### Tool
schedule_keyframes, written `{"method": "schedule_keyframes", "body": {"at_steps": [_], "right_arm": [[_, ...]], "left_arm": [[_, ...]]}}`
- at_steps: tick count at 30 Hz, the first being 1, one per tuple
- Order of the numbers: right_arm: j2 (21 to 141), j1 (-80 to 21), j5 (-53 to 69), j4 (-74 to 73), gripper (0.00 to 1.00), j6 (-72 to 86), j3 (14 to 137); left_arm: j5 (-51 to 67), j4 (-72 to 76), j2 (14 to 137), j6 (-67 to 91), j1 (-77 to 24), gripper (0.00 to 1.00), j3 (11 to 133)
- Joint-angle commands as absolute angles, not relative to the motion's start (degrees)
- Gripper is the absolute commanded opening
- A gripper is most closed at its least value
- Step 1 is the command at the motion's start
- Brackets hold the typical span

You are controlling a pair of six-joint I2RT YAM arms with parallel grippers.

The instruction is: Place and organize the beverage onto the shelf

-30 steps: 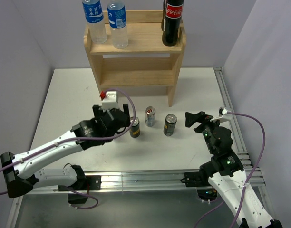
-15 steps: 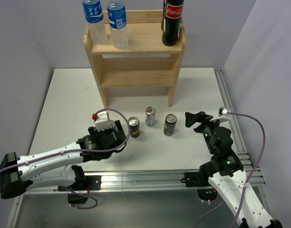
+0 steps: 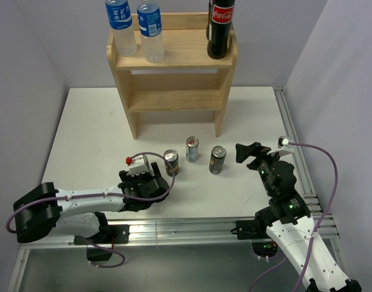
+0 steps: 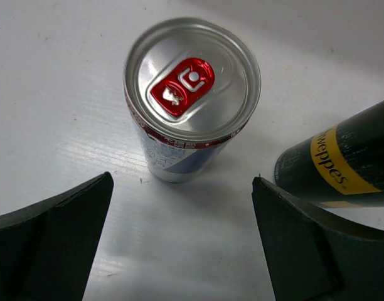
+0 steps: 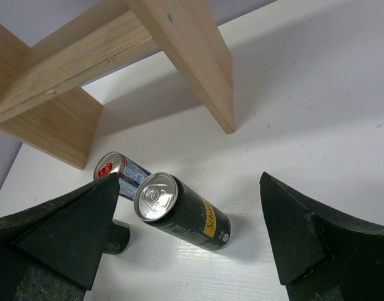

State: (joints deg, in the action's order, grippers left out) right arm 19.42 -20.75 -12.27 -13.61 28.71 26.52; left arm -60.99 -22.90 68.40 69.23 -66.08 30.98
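Showing cola bottle (image 3: 220, 30) atop shelf (image 3: 180, 50): top external only.

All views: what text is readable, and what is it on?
"Coca-Cola": cola bottle on the shelf.
"...ppes": dark can, left wrist view.
"Sch...": yellow-banded can, right wrist view.
Too small to read: blue labels on the water bottles; rim print on the red-tab can.

The shelf (image 3: 183, 52) is pale wood, the table (image 3: 89, 128) white. The water bottles (image 3: 151, 24) wear blue labels, the dark cola bottle (image 3: 221, 27) a red one. The silver can (image 4: 192, 94) has a red tab, the dark can (image 4: 342, 163) a yellow band.
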Motion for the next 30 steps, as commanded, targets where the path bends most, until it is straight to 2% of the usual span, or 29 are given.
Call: {"method": "schedule_keyframes", "body": {"at_steps": [1, 9, 15, 20, 25, 30], "right_arm": [[19.77, -21.09, -11.52, -11.34, 1.00, 28.83, 25.75], [21.01, -21.09, -10.90, -11.16, 1.00, 28.74, 25.75], [21.53, -21.18, -10.72, -11.08, 1.00, 28.74, 25.84], [22.32, -21.18, -10.55, -11.16, 1.00, 28.48, 26.19], [22.06, -21.18, -12.29, -13.35, 1.00, 27.07, 27.77], [20.92, -21.18, -11.51, -13.80, 1.00, 26.89, 27.33]], "left_arm": [[-63.55, -11.36, 70.92, 65.31, -65.57, 0.99, 28.92], [-60.83, 13.22, 74.53, 51.44, -60.40, 0.99, 22.69], [-57.31, 22.93, 79.45, 44.66, -54.68, 0.99, 21.62], [-57.83, 29.43, 86.39, 42.38, -54.05, 0.98, 22.67], [-58.53, 33.22, 90.87, 42.27, -53.70, 0.82, 23.29], [-60.99, 33.22, 89.56, 41.49, -53.79, 0.68, 23.47]]}}
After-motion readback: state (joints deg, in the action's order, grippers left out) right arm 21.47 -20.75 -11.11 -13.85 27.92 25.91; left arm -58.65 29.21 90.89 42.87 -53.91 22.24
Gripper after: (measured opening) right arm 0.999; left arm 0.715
